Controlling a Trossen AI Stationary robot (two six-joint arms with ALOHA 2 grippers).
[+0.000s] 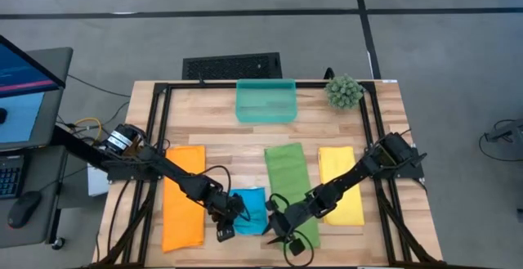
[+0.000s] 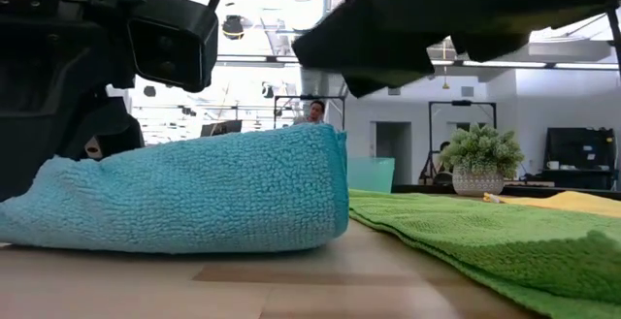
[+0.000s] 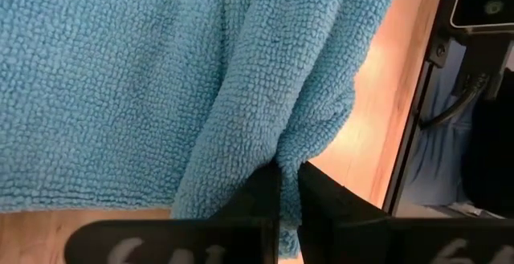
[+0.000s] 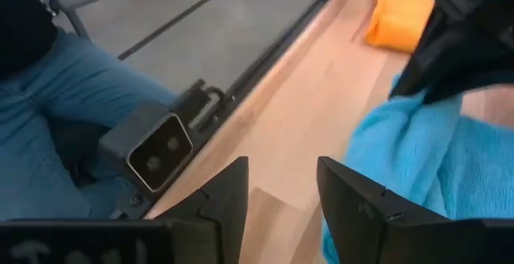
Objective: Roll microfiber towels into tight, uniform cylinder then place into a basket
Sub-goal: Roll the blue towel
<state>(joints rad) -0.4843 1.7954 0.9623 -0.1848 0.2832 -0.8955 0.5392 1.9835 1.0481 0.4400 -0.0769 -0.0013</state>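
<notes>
- Left gripper (image 3: 287, 185) is clamped right down on a bunched fold at the near edge of the blue towel (image 1: 249, 210), pinching the terry between its fingers (image 3: 261, 196). So the grip on that edge is solid.
- Right gripper (image 4: 281, 196) sits just beside the same towel's other near corner with its jaws apart and only bare wood between them. It's holding nothing and not touching the cloth as far as I can see.
- The blue towel is at the front of the table (image 1: 221, 134), between the two grippers, humped up in a loose fold rather than a proper roll. From table height it's a fat rounded wad.
- Handling-wise I'd say it's light, floppy and fuzzy, not slippery. It won't break, but it'll sag and unroll if only one side is held. Best to grab the folded edge at both ends.
- The fold's long axis looks to run left-right across the table, so I'd guess the rolling goes away from the front edge, towards the basket (image 1: 265, 100).
- The orange towel (image 1: 183, 195), green towel (image 1: 286, 171) and yellow towel (image 1: 343, 179) lie flat, long sides running front to back, well short of the basket at the back.
</notes>
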